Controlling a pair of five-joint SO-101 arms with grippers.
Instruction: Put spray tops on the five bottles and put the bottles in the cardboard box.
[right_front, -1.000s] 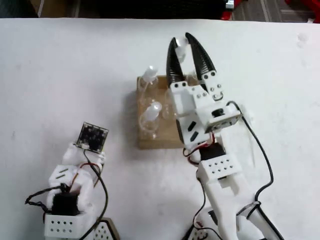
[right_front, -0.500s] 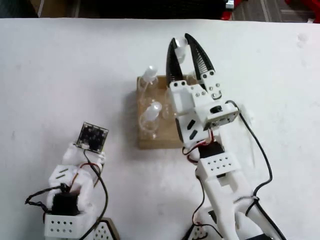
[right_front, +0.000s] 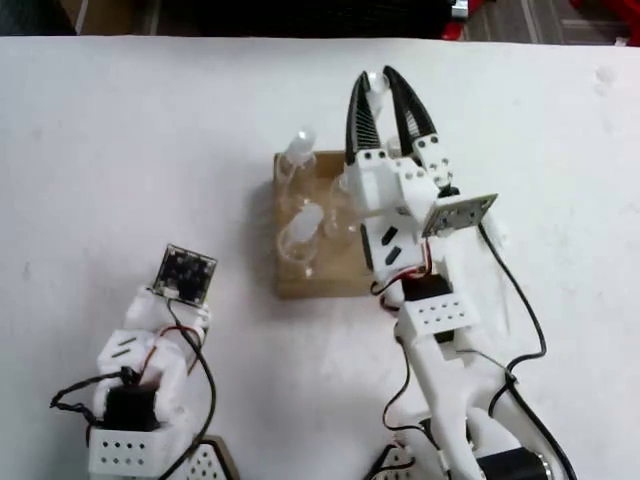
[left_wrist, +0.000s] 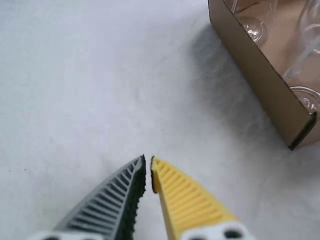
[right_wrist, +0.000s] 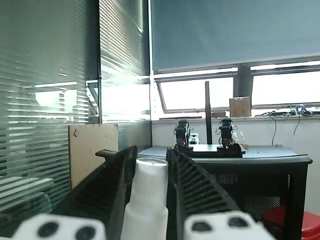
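- Desk (right_front: 130, 120): white, matte top, spanning the high view.
- Slatted blinds (right_wrist: 45, 100): horizontal, along one side of the room.
- Roller shade (right_wrist: 235, 30): blue-grey, drawn above a row of windows (right_wrist: 285, 90).
- Brown board (right_wrist: 92, 150): upright, beneath the blinds.
- Black table (right_wrist: 260, 162): across the room, with two small dark machines (right_wrist: 182, 134) on top.
- Small brown carton (right_wrist: 240, 106): on the window sill, cables (right_wrist: 290, 112) beside it.
- Red object (right_wrist: 295, 222): low, under the black table.

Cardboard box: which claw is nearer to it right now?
Right. The right claw, shut on a bottle, hangs above the far side of the cardboard box; the left claw is shut over bare table beside the box, apart from it.
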